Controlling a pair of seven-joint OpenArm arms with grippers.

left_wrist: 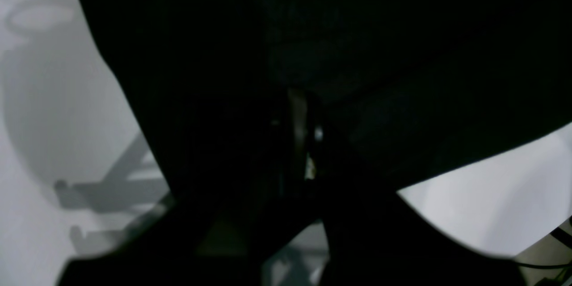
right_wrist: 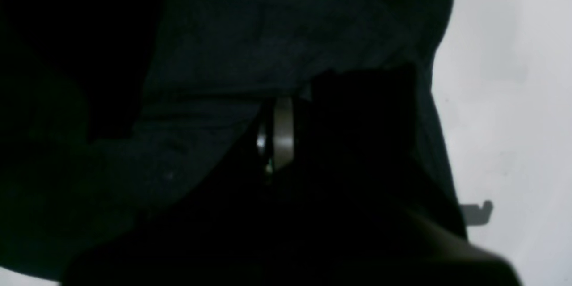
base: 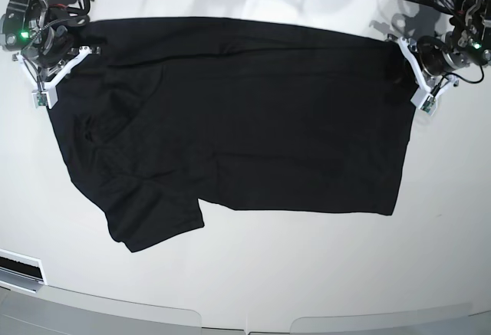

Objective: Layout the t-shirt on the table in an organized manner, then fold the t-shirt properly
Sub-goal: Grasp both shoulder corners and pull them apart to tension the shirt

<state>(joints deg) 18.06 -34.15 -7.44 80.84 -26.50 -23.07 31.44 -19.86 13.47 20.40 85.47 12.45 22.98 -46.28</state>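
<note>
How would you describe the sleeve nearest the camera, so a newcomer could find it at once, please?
Start from the white table that fills the base view, then take the black t-shirt spread wide across it. Follow its near edge toward the view's left: the sleeve is the single flap jutting toward the camera, past the straight edge beside it.

Black t-shirt (base: 245,113) spread sideways across white table (base: 307,274), mostly flat, wrinkled at left end, one sleeve sticking out toward near-left. Plain, no print.
</note>
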